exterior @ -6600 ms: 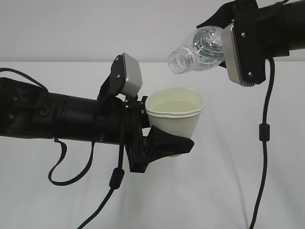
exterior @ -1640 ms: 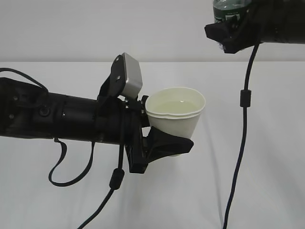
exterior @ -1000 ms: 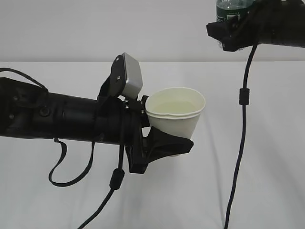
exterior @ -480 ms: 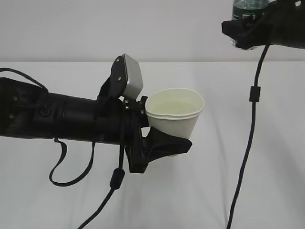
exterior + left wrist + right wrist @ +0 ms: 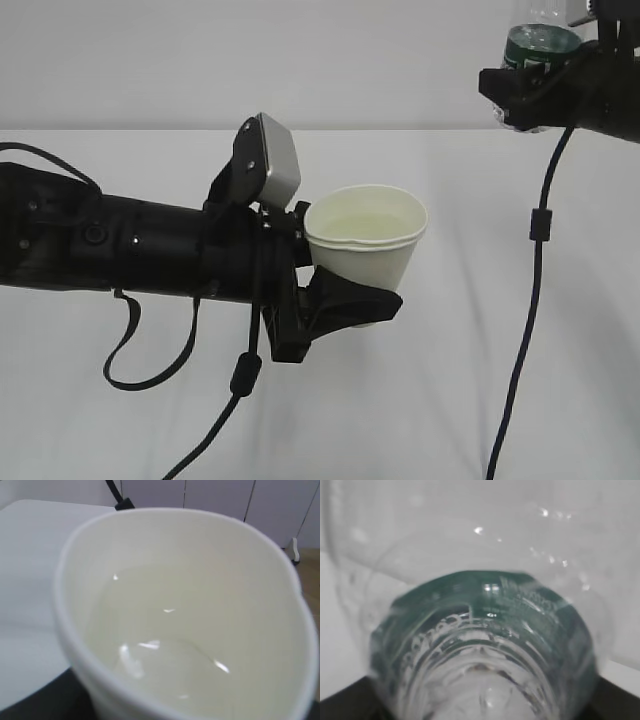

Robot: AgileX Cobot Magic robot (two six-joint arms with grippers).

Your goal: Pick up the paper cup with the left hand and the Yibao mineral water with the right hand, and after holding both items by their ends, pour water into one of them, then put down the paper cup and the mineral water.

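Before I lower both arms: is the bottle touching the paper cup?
Apart. The exterior view shows the Yibao mineral water held upright high at the right in the right hand, with bare background between it and the paper cup in the left hand.

place: lab or test room | evidence: plain white table (image 5: 420, 420), bare white wall (image 5: 300, 60)

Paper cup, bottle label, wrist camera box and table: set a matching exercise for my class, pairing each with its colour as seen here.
Things:
1. paper cup
2. label on the Yibao mineral water
3. camera box on the left hand
4. table

Colours:
a. grey
b. dark green
c. white
d. cream-white

Pairs: 1-d, 2-b, 3-a, 4-c
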